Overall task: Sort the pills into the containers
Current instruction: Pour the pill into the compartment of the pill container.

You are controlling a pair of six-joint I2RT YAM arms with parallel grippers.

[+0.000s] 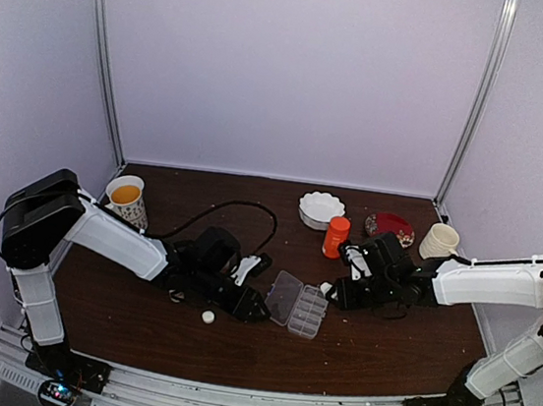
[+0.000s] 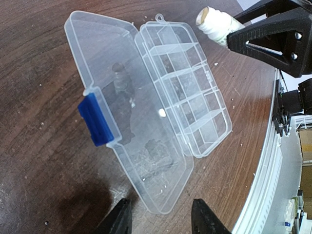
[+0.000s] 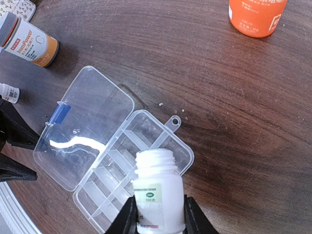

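While the right gripper (image 3: 157,218) is pinching the uncapped bottle (image 3: 157,192) above the pill box (image 3: 151,131) — left gripper (image 2: 161,222) hovering spread — slow tilting is looking wisest.

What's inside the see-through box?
The box lies open. From the left wrist its cells look empty, and one tiny pale pill sits by the hinge. From the right wrist, the white bottle covers a few cells.

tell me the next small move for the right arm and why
Probably ease the white bottle over a cell of the open pill box and tip it: the right gripper holds it uncapped, mouth right by the cells.
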